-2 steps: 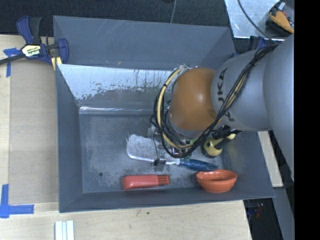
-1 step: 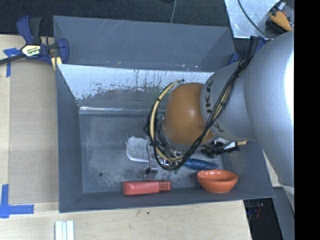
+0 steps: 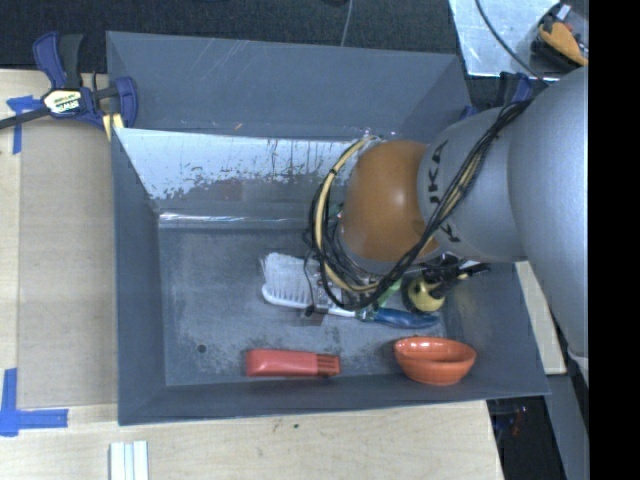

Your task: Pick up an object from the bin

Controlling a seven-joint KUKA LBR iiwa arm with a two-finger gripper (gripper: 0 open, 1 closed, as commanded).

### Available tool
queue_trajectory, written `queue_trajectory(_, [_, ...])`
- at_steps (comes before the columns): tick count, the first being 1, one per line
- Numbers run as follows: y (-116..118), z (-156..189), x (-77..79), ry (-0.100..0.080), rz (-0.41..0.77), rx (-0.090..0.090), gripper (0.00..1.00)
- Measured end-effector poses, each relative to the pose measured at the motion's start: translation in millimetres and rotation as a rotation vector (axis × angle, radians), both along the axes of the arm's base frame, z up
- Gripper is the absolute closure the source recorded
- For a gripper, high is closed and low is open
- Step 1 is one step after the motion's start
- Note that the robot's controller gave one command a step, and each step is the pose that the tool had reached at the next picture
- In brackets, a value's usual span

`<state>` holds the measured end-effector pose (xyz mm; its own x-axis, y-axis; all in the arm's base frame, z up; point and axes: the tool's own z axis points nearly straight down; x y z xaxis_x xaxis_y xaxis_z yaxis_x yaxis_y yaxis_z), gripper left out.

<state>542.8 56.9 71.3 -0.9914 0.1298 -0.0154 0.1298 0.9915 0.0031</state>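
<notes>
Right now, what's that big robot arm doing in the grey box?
The robot arm reaches from the right into the grey bin to pick something up. Its tool is low down, right beside a white brush in the middle of the bin. Nothing looks lifted yet. A red flat thing and an orange bowl lie along the front, and a blue thing sits under the arm.

An orange bowl (image 3: 435, 360) stands upright by the front wall of the bin (image 3: 300, 98). A red brush (image 3: 292, 364) lies flat to its left, apart from it. A small yellow thing (image 3: 428, 291) sits just behind the bowl.
</notes>
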Motion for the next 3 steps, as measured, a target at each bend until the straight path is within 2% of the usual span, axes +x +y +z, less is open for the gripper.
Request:
queue_trajectory(2, [0,4,-1.0,0.002,0.0,0.0,1.0])
queue_trajectory(3, [-1,36,-4.2,0.013,0.0,-0.001,1.0])
